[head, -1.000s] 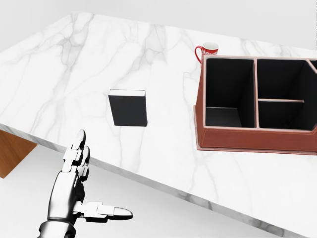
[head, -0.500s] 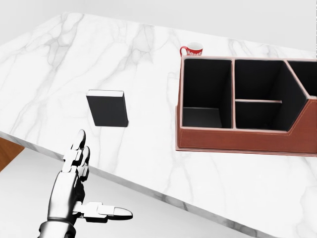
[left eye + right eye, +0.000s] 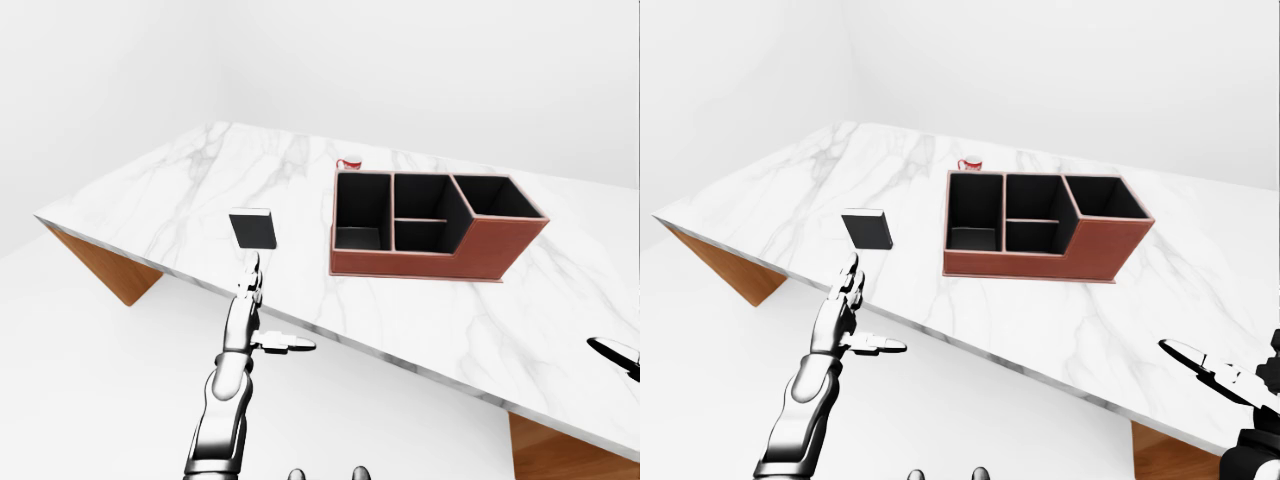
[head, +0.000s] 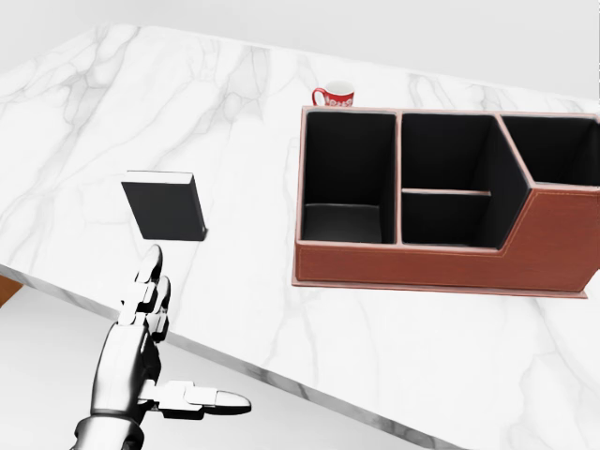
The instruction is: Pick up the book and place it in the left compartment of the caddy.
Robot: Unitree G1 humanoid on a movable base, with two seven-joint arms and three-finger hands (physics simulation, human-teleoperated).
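Note:
A black book [image 4: 165, 206] stands upright on the white marble table [image 4: 244, 112], left of a reddish-brown caddy [image 4: 441, 258] with dark compartments. The caddy's left compartment [image 4: 343, 183] holds nothing. My left hand [image 4: 169, 361] hovers open just below the table's near edge, straight under the book, fingers stretched up and thumb out to the right. My right hand [image 3: 1215, 372] shows only in the eye views, at the bottom right, open and far from both things.
A red and white mug [image 4: 336, 96] stands just above the caddy's left end. The table's wooden base [image 3: 105, 268] shows under its left corner. White floor surrounds the table.
The camera has shifted right: book, caddy and mug all slid left in the head view. My left hand keeps the same open pose.

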